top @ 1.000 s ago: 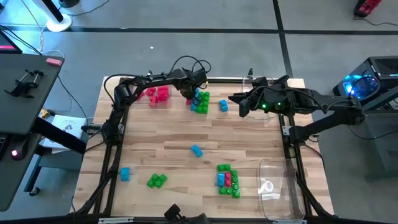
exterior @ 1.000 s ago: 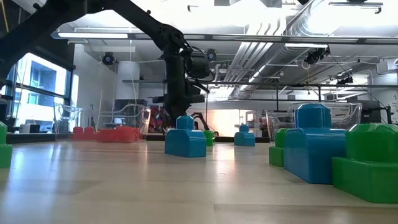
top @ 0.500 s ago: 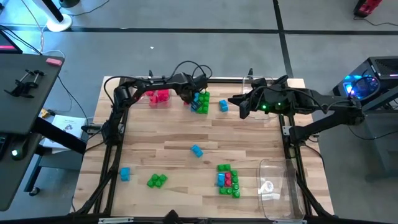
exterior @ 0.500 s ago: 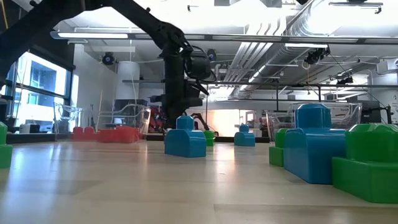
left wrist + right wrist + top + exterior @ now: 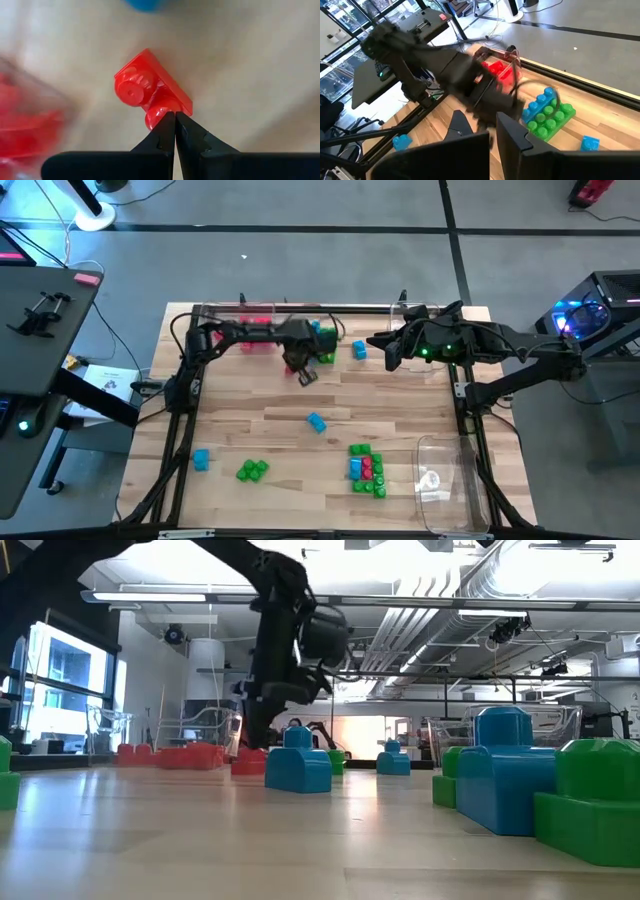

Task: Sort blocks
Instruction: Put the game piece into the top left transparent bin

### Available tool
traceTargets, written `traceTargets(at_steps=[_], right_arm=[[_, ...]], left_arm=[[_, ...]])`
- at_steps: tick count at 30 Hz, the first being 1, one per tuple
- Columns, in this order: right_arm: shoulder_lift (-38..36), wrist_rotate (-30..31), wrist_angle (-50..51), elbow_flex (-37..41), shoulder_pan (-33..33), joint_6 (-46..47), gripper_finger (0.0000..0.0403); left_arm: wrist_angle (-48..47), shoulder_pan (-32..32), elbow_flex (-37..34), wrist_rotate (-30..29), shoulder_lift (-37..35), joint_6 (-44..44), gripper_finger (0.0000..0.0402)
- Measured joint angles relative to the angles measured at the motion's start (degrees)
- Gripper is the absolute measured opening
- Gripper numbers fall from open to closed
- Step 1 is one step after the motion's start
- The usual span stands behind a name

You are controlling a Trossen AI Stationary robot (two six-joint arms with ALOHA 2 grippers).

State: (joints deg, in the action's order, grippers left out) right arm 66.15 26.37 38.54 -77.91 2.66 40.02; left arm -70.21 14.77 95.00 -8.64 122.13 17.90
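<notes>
My left gripper point(image 5: 175, 116) is shut and stands low over the table, just near of the far blue-and-green cluster of blocks point(image 5: 323, 340). Right beyond its tips a pinkish red two-stud brick point(image 5: 150, 92) is held over the wood; it also shows in the low view as the red brick point(image 5: 248, 763). My right gripper point(image 5: 485, 127) is shut and hovers to the right of that cluster, by a single blue brick point(image 5: 359, 351). More red blocks point(image 5: 255, 334) sit in a clear tray at the far edge. My left gripper meets the red brick with its shut fingertips at the nearer stud point(image 5: 159, 114), at the brick's end. The fingers come from above, pointing steeply down. The brick is pinched by its end between the fingers.
Loose blocks lie across the table: a blue brick point(image 5: 316, 422) in the middle, a blue one point(image 5: 201, 459) and green ones point(image 5: 252, 470) near the left, a mixed cluster point(image 5: 367, 470) near the right. A clear tray point(image 5: 440, 480) lies at the near right corner.
My left gripper has moved from the blue-and-green cluster toward the near edge and come lower. The red brick has moved out with it, over bare wood just near of the cluster. My right arm has kept still.
</notes>
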Motion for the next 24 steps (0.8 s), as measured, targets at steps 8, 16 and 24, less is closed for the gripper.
traceTargets(at_steps=[8,16,24], right_arm=[[0.00,0.00,0.00,0.00,0.00,-0.59,0.0000],[0.00,0.00,0.00,0.00,-0.04,-1.41,0.0000],[0.00,-0.09,0.00,0.02,-0.04,-1.48,0.0000]], left_arm=[[1.33,-12.92,0.11,5.02,-0.15,2.45,0.0000],[-9.54,-19.50,0.04,-1.15,-1.02,-6.02,0.0000],[-15.47,-20.21,0.00,-3.51,-8.67,-4.52,0.0000]])
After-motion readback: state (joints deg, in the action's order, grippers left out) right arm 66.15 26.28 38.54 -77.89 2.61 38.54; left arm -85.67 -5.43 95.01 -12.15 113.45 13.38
